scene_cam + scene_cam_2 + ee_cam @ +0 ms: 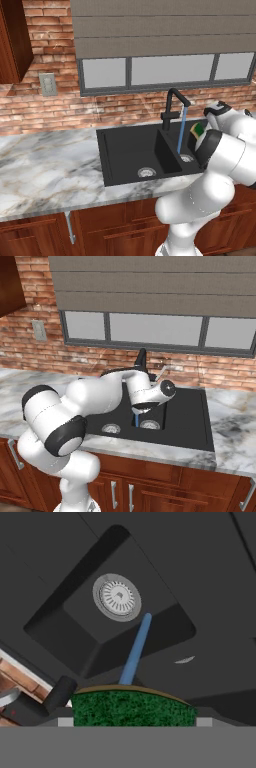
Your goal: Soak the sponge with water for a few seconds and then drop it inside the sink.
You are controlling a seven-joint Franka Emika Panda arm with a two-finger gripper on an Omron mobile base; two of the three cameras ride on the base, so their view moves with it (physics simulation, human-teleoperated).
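Sponge [132,708] showed its dark green, speckled scrubbing face in the hand view, with a thin yellow-brown edge along its top; it sat across the bottom of that view, where the finger tips belong, so the pincer seemed closed on it. In the left base view the sponge [198,130] was a small green-and-yellow block held up at the gripper [200,132], above the smaller basin near the sink's right edge, just right of the water. The finger tips showed as light grey pads at the sponge's left and right ends, so the gap was the sponge's width.

Water [181,131] was one thin light-blue stream, falling straight from the faucet [172,107] spout to the smaller basin's drain [186,158]. In the hand view the stream [135,649] ran from just above the sponge's top edge toward the drain [116,597]; whether it touched the sponge could not be told.

Counts: one sponge, one stream, one black gooseneck faucet, one matte black sink [117,150] with two basins, two round silver drains, the second [146,172] in the larger basin near its front edge. Sink was set in a marble counter [45,165], toward its back edge by the brick wall [55,112]. One window [165,70] with a grey blind above, one wall outlet [48,84].
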